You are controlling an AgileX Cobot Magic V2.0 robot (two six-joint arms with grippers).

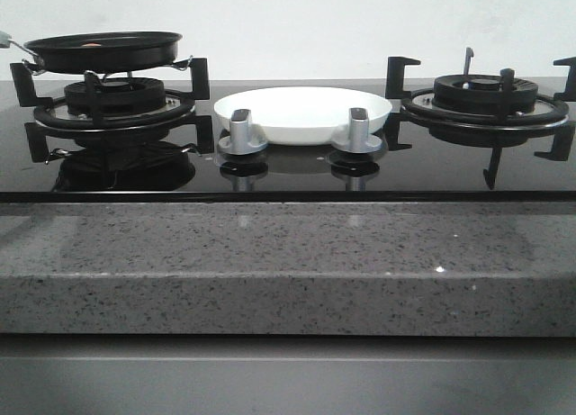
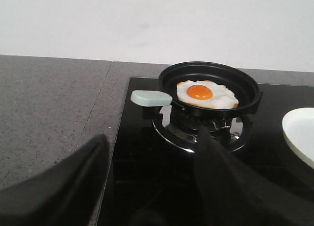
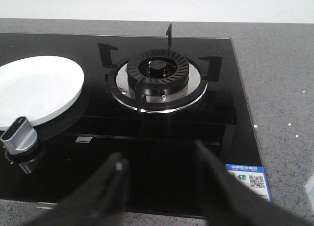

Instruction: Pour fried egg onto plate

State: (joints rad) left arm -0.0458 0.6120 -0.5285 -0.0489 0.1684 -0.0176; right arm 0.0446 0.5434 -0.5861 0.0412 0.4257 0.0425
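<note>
Egg first — the fried egg [image 2: 207, 94] lies flat in the black frying pan [image 2: 210, 86], which sits on the left burner [image 1: 115, 95] of the glass hob [image 3: 162, 152]. The plate [image 1: 302, 113] rests between the 2 burners, just behind the 2 silver knobs [image 1: 241, 131]. Both grippers hang above the worktop [image 1: 288, 266] with fingers spread and holding nothing — the left gripper [image 2: 152, 187] faces the pan's pale handle [image 2: 150, 97], the right gripper [image 3: 162, 187] faces the right burner [image 3: 158, 74].

Only marking is a blue-and-white sticker [image 3: 244, 176] with a QR code on the hob's [image 3: 162, 138] glass corner; print's too tiny to read.
</note>
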